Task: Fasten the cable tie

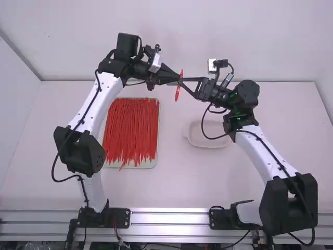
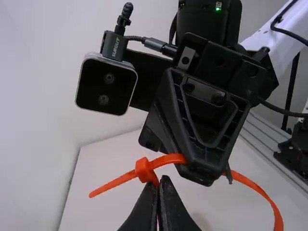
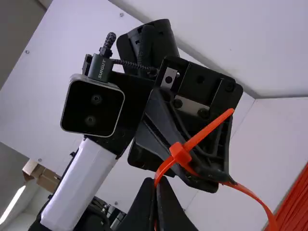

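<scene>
High view: we saw the red cable tie (image 1: 178, 92) held in the air beyond the tray of spares (image 1: 131, 130). Left wrist: left gripper (image 2: 158, 190) was pinching it beside its head. Right wrist: right gripper (image 3: 156, 192) was pinching it too.

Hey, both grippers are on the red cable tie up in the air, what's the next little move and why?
Probably open the right gripper and back it off the tie. The cable tie already looks threaded, its tail poking out past the head, but the loop hangs wide. The left gripper and right gripper are both shut on it beside the head.
</scene>
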Controlling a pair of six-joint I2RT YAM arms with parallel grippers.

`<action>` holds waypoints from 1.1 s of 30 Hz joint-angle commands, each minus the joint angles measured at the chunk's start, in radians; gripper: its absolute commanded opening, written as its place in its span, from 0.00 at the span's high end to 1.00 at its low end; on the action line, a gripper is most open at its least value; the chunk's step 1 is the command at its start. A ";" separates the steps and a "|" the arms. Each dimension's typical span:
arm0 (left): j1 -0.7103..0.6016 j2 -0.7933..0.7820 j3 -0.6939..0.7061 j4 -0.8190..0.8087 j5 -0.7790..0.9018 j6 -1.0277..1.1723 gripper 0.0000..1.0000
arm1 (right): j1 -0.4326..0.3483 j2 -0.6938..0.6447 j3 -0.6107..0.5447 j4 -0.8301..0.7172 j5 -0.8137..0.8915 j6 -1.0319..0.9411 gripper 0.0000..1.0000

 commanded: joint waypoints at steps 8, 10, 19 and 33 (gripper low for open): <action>-0.031 -0.011 0.000 -0.017 0.076 0.092 0.98 | -0.055 0.001 0.002 0.010 0.098 -0.008 1.00; -0.039 -0.011 0.000 -0.038 0.076 0.121 0.98 | -0.060 0.001 0.002 0.011 0.098 -0.008 1.00; -0.042 -0.011 0.000 -0.094 0.075 0.132 0.98 | -0.079 0.001 0.002 0.053 0.056 0.002 0.96; -0.042 -0.011 0.000 -0.097 0.075 0.003 0.98 | -0.116 0.001 0.001 0.021 -0.058 -0.063 0.01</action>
